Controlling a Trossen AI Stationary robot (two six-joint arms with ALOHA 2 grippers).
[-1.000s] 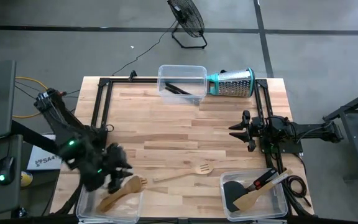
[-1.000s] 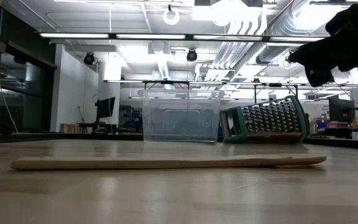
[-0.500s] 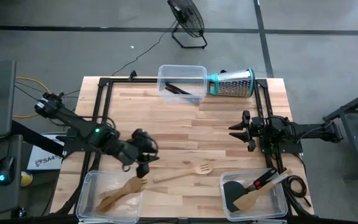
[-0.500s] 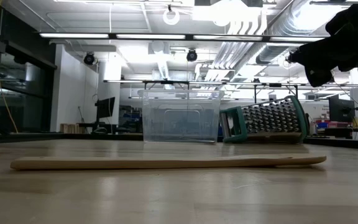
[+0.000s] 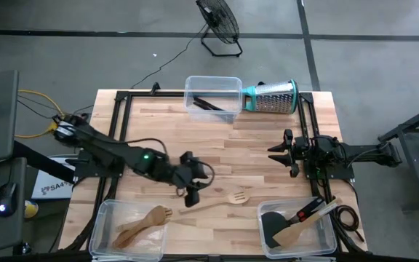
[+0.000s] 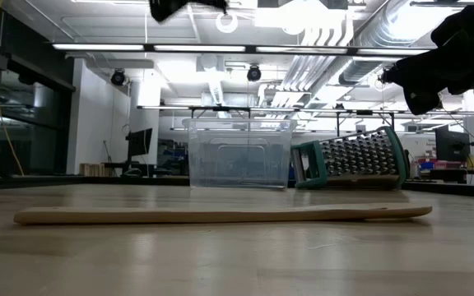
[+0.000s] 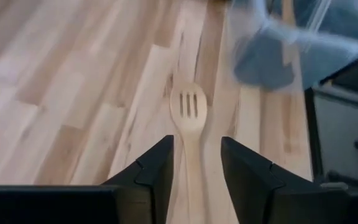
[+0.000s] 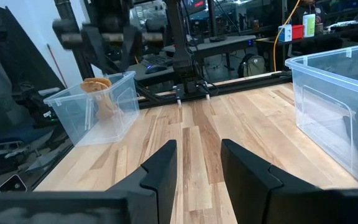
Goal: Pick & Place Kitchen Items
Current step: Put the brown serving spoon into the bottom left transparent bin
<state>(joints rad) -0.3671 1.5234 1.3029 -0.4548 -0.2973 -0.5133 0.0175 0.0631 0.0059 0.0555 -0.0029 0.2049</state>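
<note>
The left hand (image 5: 192,191) hung above the pale wooden slotted spoon (image 5: 217,201) lying on the light wood-plank surface (image 5: 217,142), its two dark fingers (image 7: 157,171) standing apart, empty, to either side of the handle in the left wrist view. The spoon lay near the front edge, between the two near bins, long axis running left to right, slotted head pointing right and slightly away. From table height it showed only as a thin flat strip, its slots impossible to make out.

The clear plastic bin at the near left (image 5: 129,227) held two pale wooden utensils (image 5: 140,224), partly overlapping. The clear bin at the near right (image 5: 297,227) held a black spatula with a red-black handle (image 5: 286,220) and a wooden spatula (image 5: 300,229), side by side. In the far clear bin (image 5: 213,97) thin black tools (image 5: 208,105) lay half hidden by the walls.

The right hand (image 5: 276,151) waited over the right side, fingers (image 8: 160,168) parted on nothing.
</note>
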